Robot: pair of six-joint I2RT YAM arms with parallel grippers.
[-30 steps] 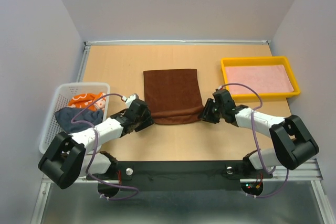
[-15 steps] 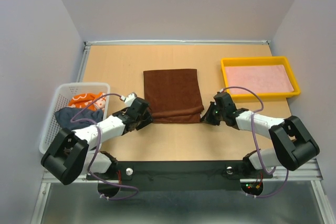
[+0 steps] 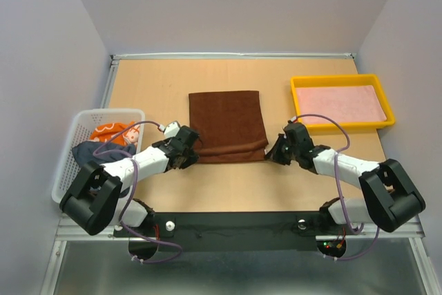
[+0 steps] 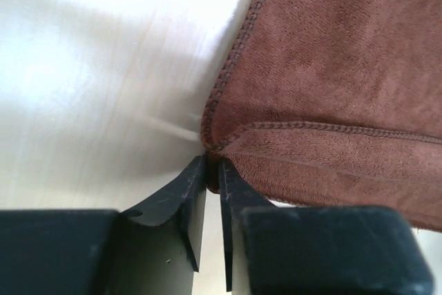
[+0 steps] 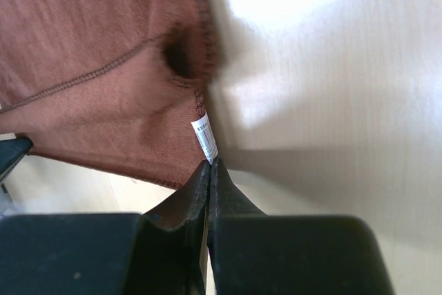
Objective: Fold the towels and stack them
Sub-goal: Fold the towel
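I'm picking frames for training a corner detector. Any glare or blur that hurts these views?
Top external: even light, sharp, brown towel clear. Left wrist: table blown out to white, towel stitching crisp. Right wrist: glare washes the table top right; the white label is too soft to read.

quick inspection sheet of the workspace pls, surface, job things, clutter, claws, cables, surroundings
surface: light wooden table, no spills seen
job's things: brown towel lies mid-table with its near edge bunched; orange towel and navy towel lie in the basket
clutter: white mesh basket at left; yellow tray at right, holding a pink cloth
claws: left claw shut on the brown towel's near left corner; right claw shut on its near right corner, by the label
cables: purple cables loop along both arms
surroundings: plain pale walls; nothing else seen
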